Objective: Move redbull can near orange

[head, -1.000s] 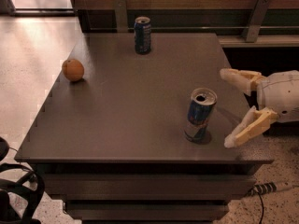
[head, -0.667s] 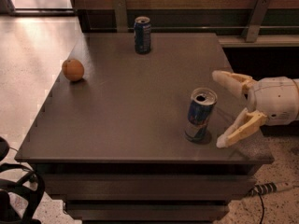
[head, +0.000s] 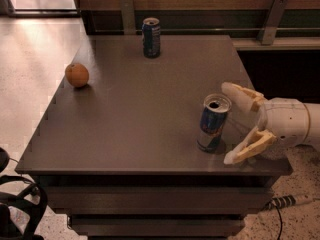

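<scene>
The redbull can (head: 213,122) stands upright on the dark table (head: 145,114) near its front right corner; it is slim, blue and silver, with an open silver top. The orange (head: 77,75) lies near the table's left edge. My gripper (head: 230,122) comes in from the right at can height. It is open, its two cream fingers spread just right of the can, one finger (head: 240,94) beside the can's top and the other low by the table edge. It is not closed on the can.
A wider dark-blue can (head: 151,37) stands upright at the back middle of the table. A wooden wall and rail run behind the table. Light floor lies to the left, and a black chair base (head: 15,209) shows at bottom left.
My gripper has moved left toward the redbull can, fingers still spread. The can, the orange and the dark-blue can have not moved.
</scene>
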